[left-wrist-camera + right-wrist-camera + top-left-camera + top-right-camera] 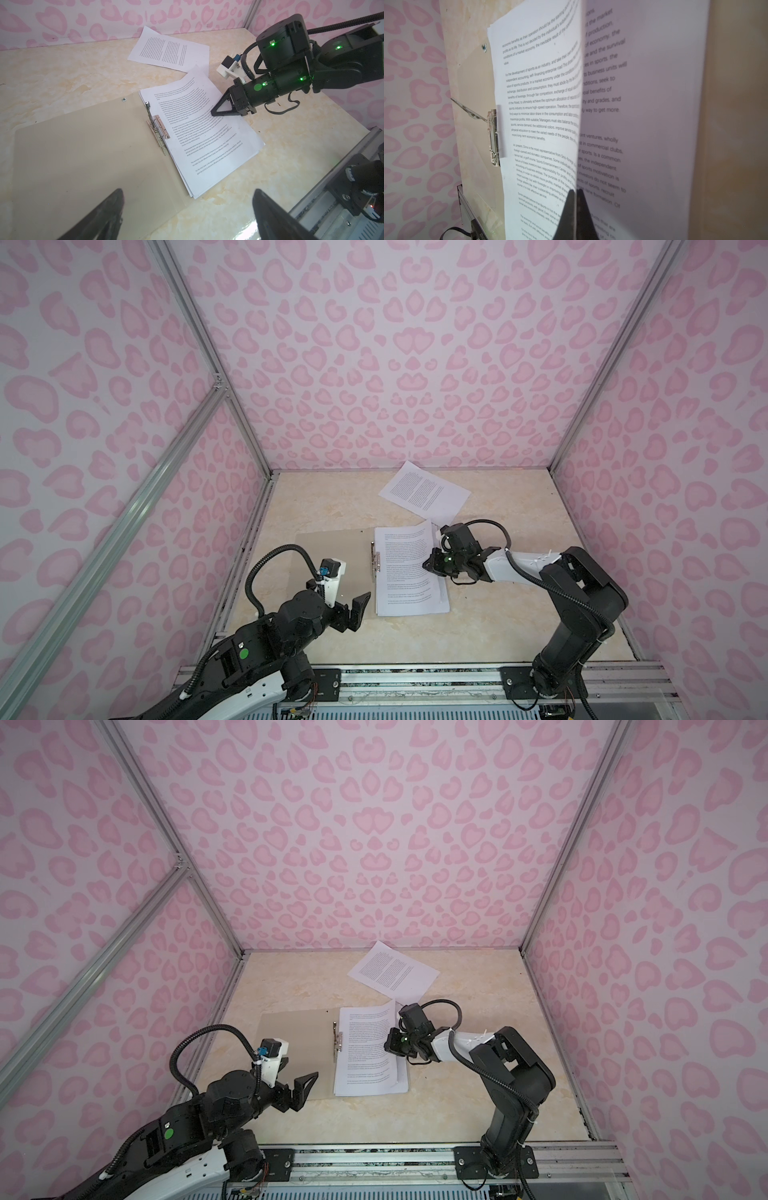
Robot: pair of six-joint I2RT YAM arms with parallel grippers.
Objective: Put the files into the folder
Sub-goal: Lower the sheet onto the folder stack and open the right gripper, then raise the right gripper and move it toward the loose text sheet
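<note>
Right hand (428, 565) pinches the top sheet (542, 104)
The folder (328, 545) lies open mid-table so the files (409, 585) stack on its right half by the metal clip (375, 560); one loose sheet (424, 491) lies farther back. The right hand, closed on the top sheet's right edge, lifts it off the stack; the left hand (358, 612) gapes wide, empty

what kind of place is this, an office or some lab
Probably a robot test booth, not an office: pink patterned walls on an aluminium frame box in a small tabletop, a left arm and right arm are mounted on a front rail, with a folder and files laid out.
</note>
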